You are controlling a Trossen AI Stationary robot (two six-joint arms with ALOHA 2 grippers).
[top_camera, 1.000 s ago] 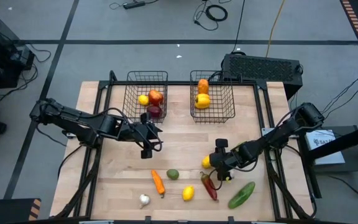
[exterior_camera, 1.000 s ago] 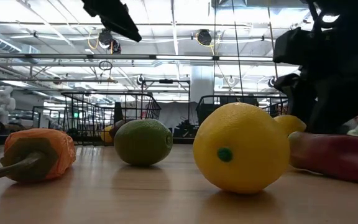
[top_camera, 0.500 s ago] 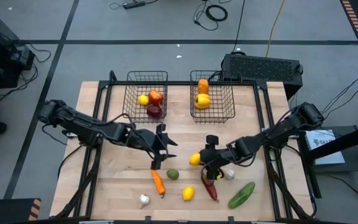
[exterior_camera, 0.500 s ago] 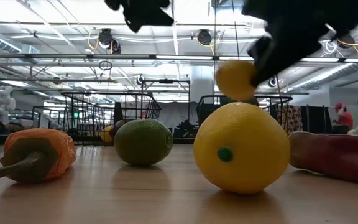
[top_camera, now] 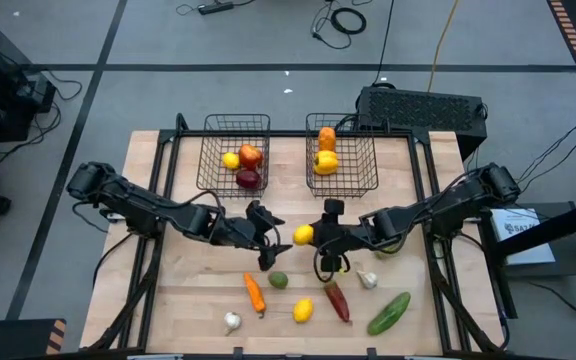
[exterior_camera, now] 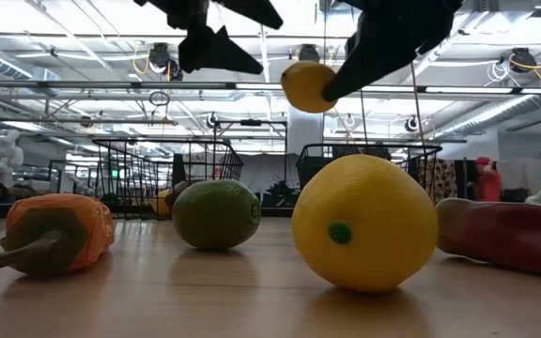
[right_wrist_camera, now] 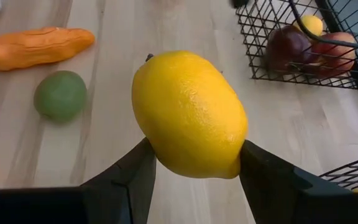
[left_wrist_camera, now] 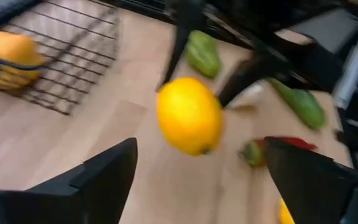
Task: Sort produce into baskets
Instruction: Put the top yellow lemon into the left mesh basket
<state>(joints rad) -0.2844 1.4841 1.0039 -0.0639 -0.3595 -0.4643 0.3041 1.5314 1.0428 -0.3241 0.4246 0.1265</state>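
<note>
Lemon (top_camera: 303, 235) hangs above the middle of the table (top_camera: 193, 295), pinched between the fingers of the right gripper (top_camera: 313, 237), whose pads press its two sides in the right wrist view; the left gripper (top_camera: 276, 238) sits just to the left of it with its fingers spread wide and nothing between them, facing the fruit across a small gap. Below and nearer lie the pieces not yet sorted: a lime (top_camera: 278, 280) just near of the left gripper, an orange pepper (top_camera: 255, 293) to its left, a second lemon (top_camera: 302, 311) near the front edge, a white garlic (top_camera: 232, 322) at the near left, a red chilli (top_camera: 337, 301) right of centre, another pale garlic-like piece (top_camera: 367, 281) beside it, though it is too small to tell for certain, and a green cucumber (top_camera: 388, 313) at the near right. At the far side stand the two wire baskets; the left basket (top_camera: 208, 165) holds a small yellow fruit (top_camera: 230, 160), a red apple (top_camera: 251, 155) and a darker red one (top_camera: 249, 179), while the right basket (top_camera: 371, 165) holds a yellow pepper (top_camera: 324, 161) with an orange piece (top_camera: 326, 138) behind it. From the low view the held lemon floats well clear of the wood, above the lime and the near lemon.
</note>
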